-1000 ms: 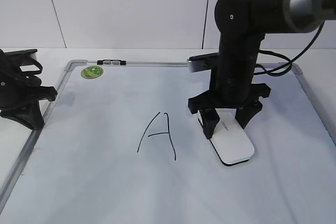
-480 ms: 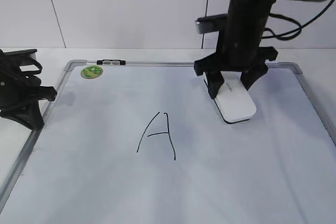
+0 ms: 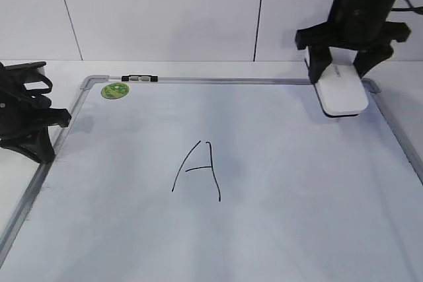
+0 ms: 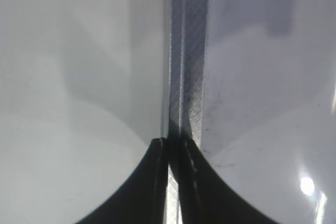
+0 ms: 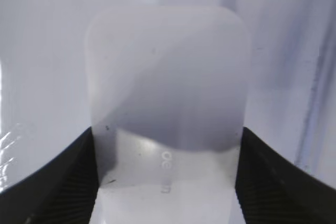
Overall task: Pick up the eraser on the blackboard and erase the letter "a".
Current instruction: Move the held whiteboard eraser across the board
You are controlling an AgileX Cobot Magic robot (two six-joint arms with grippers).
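Observation:
The eraser (image 3: 342,96), a white block with a black base, is held between the jaws of my right gripper (image 3: 340,70). It hangs above the back right corner of the blackboard (image 3: 264,222). In the right wrist view the eraser (image 5: 168,87) fills the space between the jaws (image 5: 167,182), with grey lettering on top. A tall capital "A" (image 3: 198,171) is drawn mid-board. No small letter "a" shows anywhere on the board. My left gripper (image 3: 41,138) rests at the board's left edge, with its jaws (image 4: 173,145) shut over the silver frame (image 4: 186,77).
A round green sticker (image 3: 115,90) sits at the board's back left corner. A small black and silver clip (image 3: 140,78) lies on the back frame. A white panelled wall stands behind the table.
My right gripper has lifted the eraser from the board just right of the "A" and carried it up and back towards the right corner. The left arm has not moved.

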